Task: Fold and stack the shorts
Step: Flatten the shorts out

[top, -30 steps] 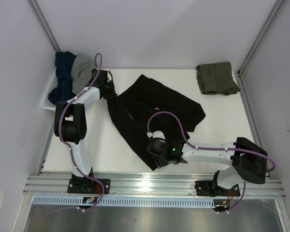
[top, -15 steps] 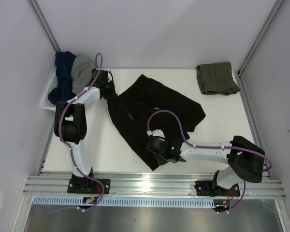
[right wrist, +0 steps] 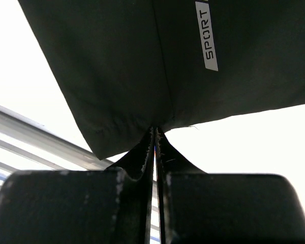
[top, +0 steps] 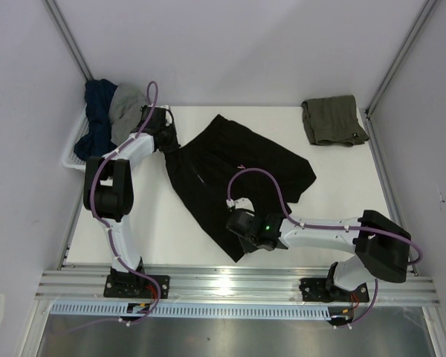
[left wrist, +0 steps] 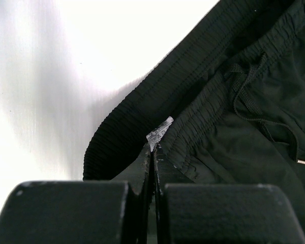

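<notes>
Both arms grip the black shorts [top: 238, 167] spread on the worktop [top: 349, 186]: left fingers [left wrist: 142, 170] clamped on its waistband, right fingers [right wrist: 141, 158] clamped on its near hem corner. Olive-green shorts [top: 333, 120] lie folded well apart, at its far right.

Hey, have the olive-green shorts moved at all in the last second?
No. The olive-green shorts sit exactly where they did, at the far right corner of the table.

Counter [top: 171, 230]: white, flat.
Centre: black shorts [top: 230, 167], spread out, rumpled.
Far right corner: olive-green shorts [top: 332, 120], folded.
Far left edge: white basket [top: 73, 160] holding clothes [top: 108, 111].
</notes>
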`<control>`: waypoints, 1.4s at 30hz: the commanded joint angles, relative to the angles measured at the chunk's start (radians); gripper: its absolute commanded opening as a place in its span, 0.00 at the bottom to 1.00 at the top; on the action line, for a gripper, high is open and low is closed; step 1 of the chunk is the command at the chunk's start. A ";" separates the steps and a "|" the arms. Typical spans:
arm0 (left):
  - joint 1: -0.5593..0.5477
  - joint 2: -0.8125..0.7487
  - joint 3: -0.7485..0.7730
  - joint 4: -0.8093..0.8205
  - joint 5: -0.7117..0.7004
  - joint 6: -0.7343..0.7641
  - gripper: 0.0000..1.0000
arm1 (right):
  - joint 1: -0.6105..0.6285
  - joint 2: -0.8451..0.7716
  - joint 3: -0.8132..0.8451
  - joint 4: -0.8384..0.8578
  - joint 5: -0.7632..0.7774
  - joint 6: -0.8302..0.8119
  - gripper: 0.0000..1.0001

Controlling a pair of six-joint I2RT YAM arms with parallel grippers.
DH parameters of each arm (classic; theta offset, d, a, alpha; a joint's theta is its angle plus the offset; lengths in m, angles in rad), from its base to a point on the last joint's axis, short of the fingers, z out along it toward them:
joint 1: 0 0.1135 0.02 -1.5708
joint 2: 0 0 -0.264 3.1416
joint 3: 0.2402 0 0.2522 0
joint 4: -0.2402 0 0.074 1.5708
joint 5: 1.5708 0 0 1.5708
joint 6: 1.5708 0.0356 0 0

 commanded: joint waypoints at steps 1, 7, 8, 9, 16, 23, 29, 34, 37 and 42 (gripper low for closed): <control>-0.010 -0.045 0.047 0.000 -0.016 0.016 0.00 | 0.001 -0.036 0.003 0.002 0.005 -0.005 0.00; -0.010 -0.055 0.057 -0.009 -0.020 0.016 0.00 | 0.021 -0.075 0.027 -0.010 -0.008 -0.022 0.00; -0.010 -0.055 0.055 -0.012 -0.020 0.016 0.00 | 0.030 -0.082 0.039 -0.018 -0.001 -0.027 0.00; -0.010 -0.062 0.061 -0.013 -0.020 0.014 0.00 | 0.041 -0.086 0.052 -0.024 0.005 -0.035 0.00; -0.010 -0.087 0.084 -0.047 -0.029 0.008 0.00 | 0.113 -0.086 0.168 -0.176 0.103 -0.059 0.00; -0.012 -0.116 0.081 -0.064 -0.035 -0.001 0.00 | 0.193 -0.040 0.211 -0.277 0.150 -0.055 0.00; -0.012 -0.124 0.055 -0.079 -0.060 -0.003 0.00 | 0.219 0.007 0.153 -0.248 0.025 -0.021 0.00; -0.012 -0.142 0.000 -0.032 -0.054 -0.013 0.00 | 0.219 -0.034 0.009 -0.146 0.008 0.053 0.16; -0.012 -0.162 -0.063 0.005 -0.058 -0.018 0.00 | 0.214 -0.129 -0.061 -0.066 0.004 0.108 0.62; -0.012 -0.160 -0.080 0.011 -0.071 -0.010 0.00 | 0.213 -0.362 -0.253 0.225 -0.019 0.246 0.68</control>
